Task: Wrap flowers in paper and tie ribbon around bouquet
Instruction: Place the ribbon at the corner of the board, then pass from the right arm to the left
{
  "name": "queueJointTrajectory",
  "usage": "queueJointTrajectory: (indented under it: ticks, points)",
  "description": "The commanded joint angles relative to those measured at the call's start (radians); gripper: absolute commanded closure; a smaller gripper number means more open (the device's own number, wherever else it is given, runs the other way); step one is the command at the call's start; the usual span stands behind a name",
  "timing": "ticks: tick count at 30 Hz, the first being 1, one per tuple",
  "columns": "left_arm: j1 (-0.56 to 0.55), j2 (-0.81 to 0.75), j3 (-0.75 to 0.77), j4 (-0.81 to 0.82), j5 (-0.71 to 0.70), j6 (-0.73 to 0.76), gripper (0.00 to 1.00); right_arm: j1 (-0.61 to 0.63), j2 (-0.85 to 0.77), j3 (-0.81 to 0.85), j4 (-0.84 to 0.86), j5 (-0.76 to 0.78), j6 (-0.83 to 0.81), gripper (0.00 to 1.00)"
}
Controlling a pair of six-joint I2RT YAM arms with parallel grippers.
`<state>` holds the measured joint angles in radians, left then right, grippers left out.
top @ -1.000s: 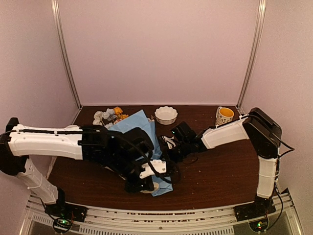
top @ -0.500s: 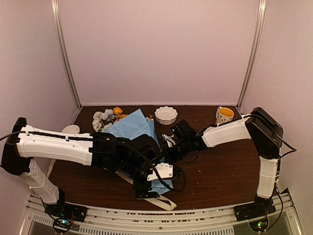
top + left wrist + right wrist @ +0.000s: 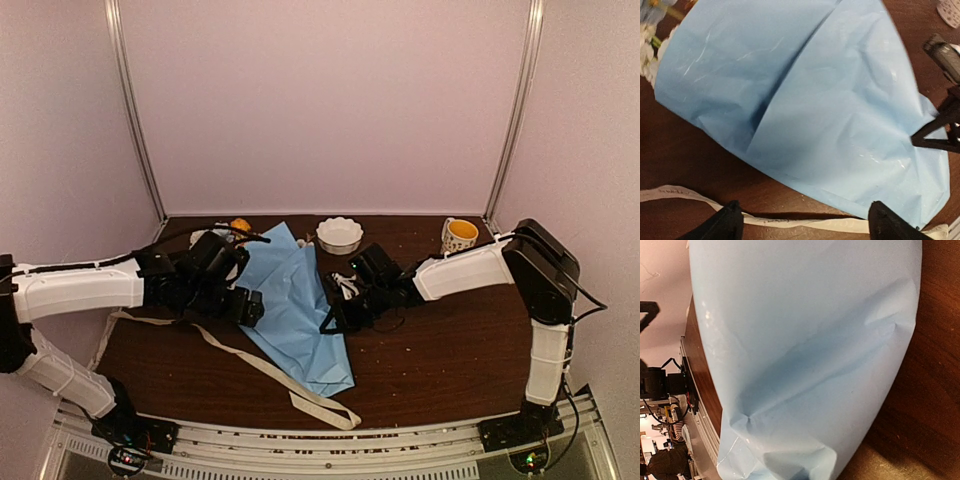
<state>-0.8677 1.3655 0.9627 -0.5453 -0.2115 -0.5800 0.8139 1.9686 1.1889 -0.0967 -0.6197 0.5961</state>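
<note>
The light-blue paper (image 3: 295,300) lies folded over the flowers (image 3: 215,240), whose white and orange blooms stick out at its far left end. The paper also fills the left wrist view (image 3: 830,100) and the right wrist view (image 3: 805,350). A beige ribbon (image 3: 235,355) runs from the left, past the paper's near end, to the table's front edge. My left gripper (image 3: 250,307) hovers open beside the paper's left edge, holding nothing, with the ribbon (image 3: 792,223) on the table below its jaws. My right gripper (image 3: 332,317) is shut on the paper's right edge; its fingers are hidden in its own view.
A white fluted bowl (image 3: 340,235) stands at the back centre. A yellow-lined mug (image 3: 458,237) stands at the back right. The ribbon's looped end (image 3: 325,410) lies close to the metal rail at the table's front edge.
My left gripper has opened, let go of the ribbon and pulled back from the front toward the left. The ribbon now lies slack across the table. The right arm has barely moved.
</note>
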Motion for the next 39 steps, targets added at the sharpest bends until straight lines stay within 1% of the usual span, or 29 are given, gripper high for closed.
queueJointTrajectory:
  ticks: [1,3,6,12,14,17,20,23,30,32,35,36,38,39]
  points:
    - [0.097,-0.021,-0.148,0.118,0.101,-0.341,0.06,0.008,-0.019,-0.006,0.048,0.035,0.023,1.0]
    - [0.134,0.01,-0.176,0.148,0.146,-0.362,0.04,0.009,-0.02,-0.016,0.06,0.041,0.029,1.0]
    - [0.157,0.039,-0.185,0.153,0.152,-0.361,0.02,0.01,-0.019,-0.025,0.076,0.042,0.04,1.0]
    - [0.246,0.111,-0.17,0.227,0.205,-0.26,0.02,0.013,-0.012,-0.022,0.083,0.044,0.041,1.0]
    - [0.25,0.139,-0.142,0.238,0.214,-0.222,0.02,0.014,-0.011,-0.023,0.084,0.045,0.041,1.0]
    - [0.255,0.192,-0.109,0.27,0.273,-0.2,0.03,0.015,-0.015,-0.025,0.086,0.049,0.041,1.0]
    - [0.279,0.23,-0.108,0.269,0.305,-0.252,0.03,0.015,-0.017,-0.026,0.087,0.054,0.041,1.0]
    - [0.298,0.229,-0.161,0.365,0.355,-0.331,0.04,0.014,-0.017,-0.026,0.087,0.054,0.039,1.0]
    - [0.303,0.341,-0.147,0.383,0.4,-0.353,0.1,0.016,-0.01,-0.018,0.091,0.046,0.045,1.0]
    - [0.308,0.361,-0.147,0.399,0.409,-0.366,0.15,0.016,-0.01,-0.016,0.088,0.047,0.044,1.0]
    - [0.309,0.366,-0.152,0.431,0.416,-0.378,0.33,0.016,-0.009,-0.013,0.085,0.045,0.042,1.0]
    - [0.309,0.365,-0.152,0.434,0.418,-0.38,0.42,0.017,-0.009,-0.01,0.081,0.045,0.04,1.0]
    - [0.31,0.36,-0.153,0.435,0.414,-0.381,0.65,0.016,-0.008,-0.001,0.067,0.047,0.032,1.0]
    - [0.309,0.356,-0.156,0.436,0.407,-0.383,0.79,0.016,-0.008,0.005,0.057,0.048,0.026,1.0]
